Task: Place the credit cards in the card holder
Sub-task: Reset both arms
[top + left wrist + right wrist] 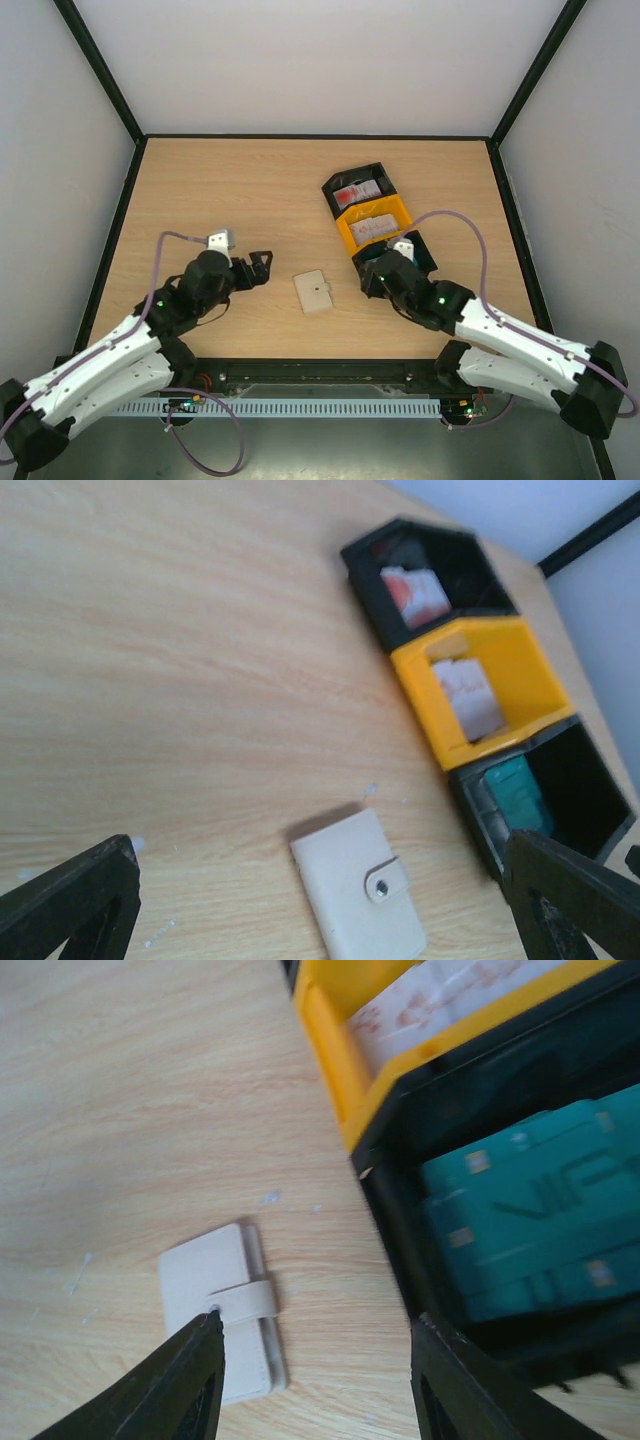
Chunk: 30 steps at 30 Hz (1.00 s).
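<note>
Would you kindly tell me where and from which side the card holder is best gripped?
Probably from straight above, pinching across its narrower width, spine to strapped edge: the card holder lies flat and closed on the table, so only its thin edges offer purchase.

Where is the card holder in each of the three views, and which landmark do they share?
Top external: card holder just below centre.
Left wrist: card holder at bottom centre.
Right wrist: card holder at lower left.
Shared landmark: the yellow bin, up and right of it in every view.

Overhead view from behind, wrist views close, sharing card holder (358, 895)
</note>
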Available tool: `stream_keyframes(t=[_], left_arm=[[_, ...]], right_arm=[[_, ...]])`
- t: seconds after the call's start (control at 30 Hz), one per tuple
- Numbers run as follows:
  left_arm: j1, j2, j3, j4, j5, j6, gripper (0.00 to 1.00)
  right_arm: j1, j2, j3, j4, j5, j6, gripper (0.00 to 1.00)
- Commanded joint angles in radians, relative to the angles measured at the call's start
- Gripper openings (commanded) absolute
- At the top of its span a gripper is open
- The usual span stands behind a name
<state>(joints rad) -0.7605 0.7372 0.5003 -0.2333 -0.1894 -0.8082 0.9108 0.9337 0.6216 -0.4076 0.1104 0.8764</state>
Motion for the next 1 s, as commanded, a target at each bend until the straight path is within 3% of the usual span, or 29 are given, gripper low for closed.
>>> stream_keyframes(t=[0.0, 0.27, 0.7, 0.97], left_arm=[[0.006, -0.129, 0.086, -0.181, -0.140, 0.059, 1.00], [0.006, -0.313, 0.292, -0.358, -0.288, 0.152, 1.00], [0.006, -0.426, 0.559, -0.508, -0.432, 0.313, 1.00], [0.007, -0.455, 0.559, -0.518, -0.413, 0.324, 1.00]], right_arm=[[0.018, -0.121, -0.014, -0.151, 0.240, 0.123, 0.52], [0.020, -0.310, 0.156, -0.258, 0.444, 0.038, 0.66], [0.020, -0.485, 0.452, -0.432, 0.663, -0.139, 0.96], [0.019, -0.530, 0.461, -0.464, 0.689, -0.145, 0.99]])
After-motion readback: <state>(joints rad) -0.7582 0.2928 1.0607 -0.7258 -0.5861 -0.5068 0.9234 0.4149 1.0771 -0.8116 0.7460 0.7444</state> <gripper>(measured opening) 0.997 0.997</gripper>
